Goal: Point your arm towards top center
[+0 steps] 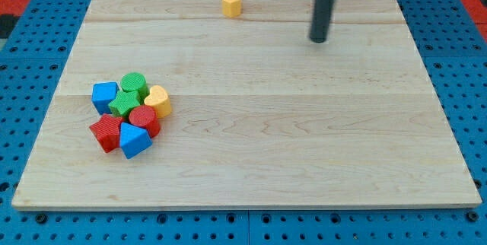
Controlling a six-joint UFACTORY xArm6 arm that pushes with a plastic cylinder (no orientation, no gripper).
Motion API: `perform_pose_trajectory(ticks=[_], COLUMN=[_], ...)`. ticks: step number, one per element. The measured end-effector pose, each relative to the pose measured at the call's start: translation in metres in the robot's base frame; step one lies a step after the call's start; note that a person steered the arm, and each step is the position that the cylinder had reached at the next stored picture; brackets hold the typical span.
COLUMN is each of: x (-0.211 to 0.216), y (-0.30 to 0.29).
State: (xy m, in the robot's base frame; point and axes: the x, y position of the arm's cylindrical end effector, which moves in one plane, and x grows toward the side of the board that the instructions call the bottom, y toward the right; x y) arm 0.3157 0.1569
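My tip [317,39], a smooth dark rod with no gripper, rests on the pale wooden desk [266,123], right of a yellow block [231,3]

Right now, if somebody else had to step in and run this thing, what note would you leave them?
Tool: no gripper, just a rod; my tip rests on the wooden board near the view's top, right of centre, touching no block.
Blocks: a lone yellow block sits at the top edge, left of my tip. A cluster lies at the view's left: blue block, green cylinder, green block, yellow heart, red cylinder, red block, second blue block.
Done: tip is already near the top.
Left: slide leftward to top centre.
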Motion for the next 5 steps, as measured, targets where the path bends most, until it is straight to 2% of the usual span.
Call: perform_pose_trajectory(ticks=[1, 2, 4, 5], x=[-0.025, -0.049, -0.089, -0.123], y=[0.037, 0.012, -0.092, -0.112])
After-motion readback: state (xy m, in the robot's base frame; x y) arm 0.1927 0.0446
